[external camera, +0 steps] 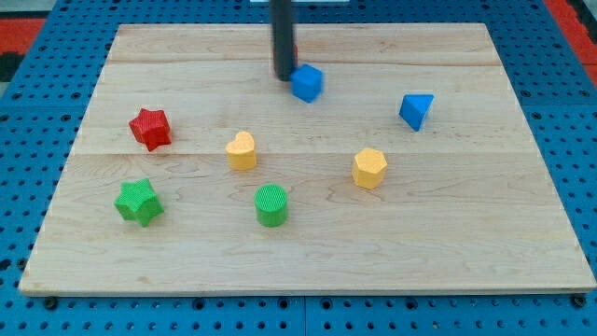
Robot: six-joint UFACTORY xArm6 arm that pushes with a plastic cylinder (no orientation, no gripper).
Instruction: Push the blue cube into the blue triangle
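Note:
The blue cube (307, 82) lies near the view's top middle of the wooden board. The blue triangle (417, 110) lies to its right and a little lower, well apart from it. My tip (284, 77) stands just left of the blue cube, touching or almost touching its left side. The dark rod rises from there out of the view's top. A bit of red shows behind the rod; its shape is hidden.
A red star (150, 128) and a green star (138, 202) lie at the view's left. A yellow heart (242, 150), a green cylinder (271, 205) and a yellow hexagon (369, 168) lie across the middle. The board's top edge (392, 26) is close behind the cube.

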